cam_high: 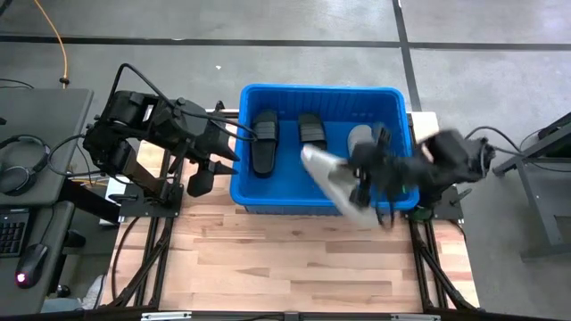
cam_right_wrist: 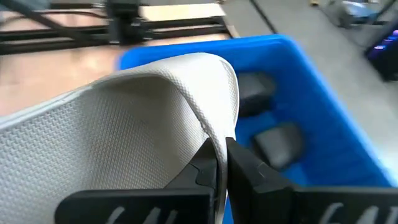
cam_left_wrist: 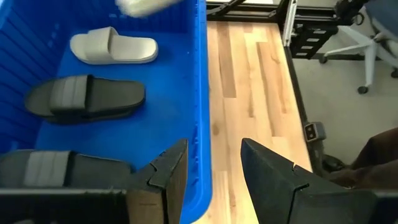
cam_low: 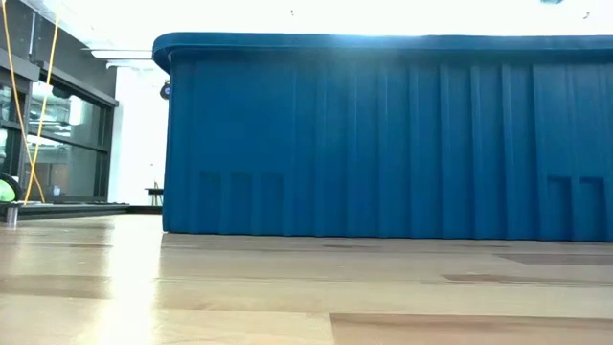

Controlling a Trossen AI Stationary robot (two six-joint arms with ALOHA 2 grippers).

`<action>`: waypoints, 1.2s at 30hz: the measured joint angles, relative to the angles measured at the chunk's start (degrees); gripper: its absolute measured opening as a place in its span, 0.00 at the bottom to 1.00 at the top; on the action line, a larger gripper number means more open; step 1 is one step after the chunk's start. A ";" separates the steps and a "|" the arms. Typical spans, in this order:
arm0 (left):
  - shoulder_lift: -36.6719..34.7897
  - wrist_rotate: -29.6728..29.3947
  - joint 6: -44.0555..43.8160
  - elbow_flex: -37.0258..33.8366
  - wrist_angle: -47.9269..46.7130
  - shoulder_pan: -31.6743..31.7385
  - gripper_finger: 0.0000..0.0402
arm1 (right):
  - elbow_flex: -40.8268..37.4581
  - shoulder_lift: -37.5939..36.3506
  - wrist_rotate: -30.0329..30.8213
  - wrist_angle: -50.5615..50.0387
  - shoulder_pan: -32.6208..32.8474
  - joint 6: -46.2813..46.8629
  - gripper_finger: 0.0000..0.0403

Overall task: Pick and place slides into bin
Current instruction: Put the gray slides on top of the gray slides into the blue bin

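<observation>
The blue bin (cam_high: 321,92) stands on the wooden table; the low view shows only its near wall (cam_low: 383,144). Inside lie two black slides (cam_high: 265,143) (cam_high: 310,127) and a light grey one (cam_high: 359,138), soles down. My right gripper (cam_high: 368,183) is shut on another light grey slide (cam_high: 332,178) above the bin's near right part. My left gripper (cam_high: 214,153) is open and empty at the bin's left wall; in the left wrist view its fingers (cam_left_wrist: 211,180) show on either side of the rim (cam_left_wrist: 200,93). My right gripper pinches a thin curved edge of the light grey slide (cam_right_wrist: 217,134) between its two fingers; strap or sole, I cannot tell. The fingers come from the table's right. The slide is lifted clear and tilted, reaching left from the fingers over the bin's near rim (cam_high: 303,207).
Bare wooden table (cam_high: 294,259) lies in front of the bin. Arm frames stand at both table sides. A desk with headphones (cam_high: 22,160) and a mouse is off the left edge, and an office chair (cam_left_wrist: 373,50) is beyond the table.
</observation>
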 joint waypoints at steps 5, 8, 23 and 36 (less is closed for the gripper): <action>0.00 -1.47 2.11 0.00 0.00 0.00 0.34 | 0.00 -3.06 -4.94 -0.02 -13.32 -10.76 0.00; 0.00 -2.47 3.54 0.00 0.01 0.00 0.34 | -0.02 -4.41 -7.13 -0.02 -21.21 -16.27 0.00; 0.00 -3.04 6.58 0.00 0.02 0.00 0.34 | -26.37 -11.63 -14.55 1.06 -45.96 -33.53 0.00; 0.00 -9.04 6.56 0.02 0.21 0.02 0.34 | -58.44 -26.54 -17.31 17.83 -51.86 -41.77 0.00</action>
